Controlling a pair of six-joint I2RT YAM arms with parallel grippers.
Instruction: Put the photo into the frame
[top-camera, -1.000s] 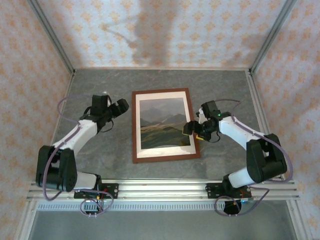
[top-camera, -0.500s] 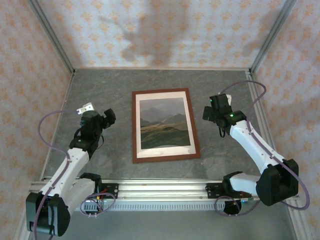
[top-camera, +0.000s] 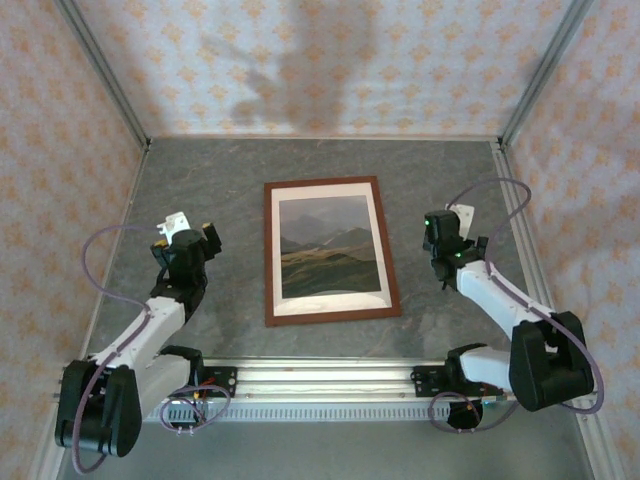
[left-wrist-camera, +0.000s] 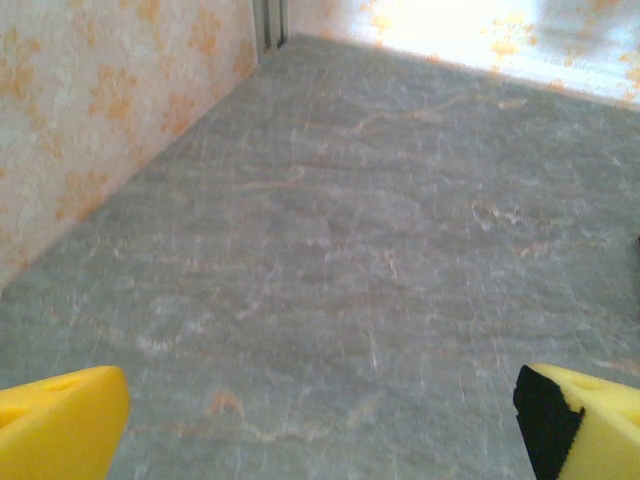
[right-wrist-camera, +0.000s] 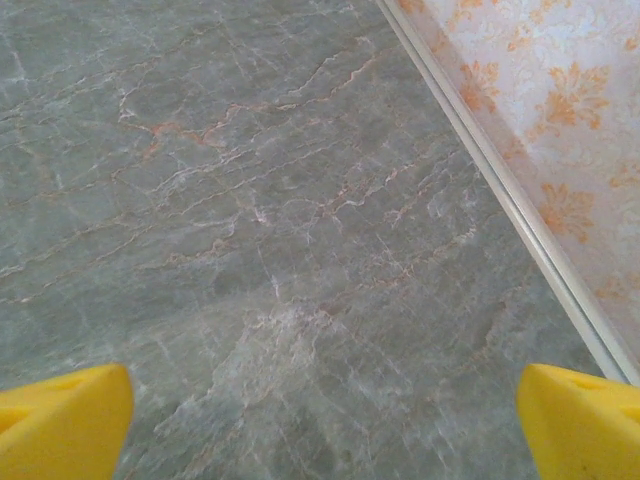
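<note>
Left pincer (top-camera: 186, 240): yellow foam tips (left-wrist-camera: 60, 420) spread wide, nothing between them, only bare bench below. It sits centre-left in the top view, well apart from the frame's left edge.

Right pincer (top-camera: 441, 236): tips (right-wrist-camera: 585, 415) also spread wide and holding nothing. It sits centre-right in the top view, well apart from the frame's right edge.

Thin reddish-brown wooden rectangular frame (top-camera: 335, 314): lies flat mid-bench, portrait way, between the two pincers. Glossy landscape photo of grey mountains over brown-green hills (top-camera: 328, 252): lies inside the frame, with a white border mat (top-camera: 330, 302) showing all round it. Can't tell from above how flat it is seated.

Edges/room: open bench on both sides of the frame and behind it. Left wrist view: wall runs along the left, with the far corner at upper left. Right wrist view: an aluminium strip (right-wrist-camera: 500, 190) at the wall foot runs diagonally down the right side.

Surface: grey marble-pattern bench (top-camera: 220, 170), matt with faint orange veins. Enclosure walls (top-camera: 330, 60) are pale with orange floral print. Aluminium rail (top-camera: 320, 375) at the bottom carries both arm bases.
</note>
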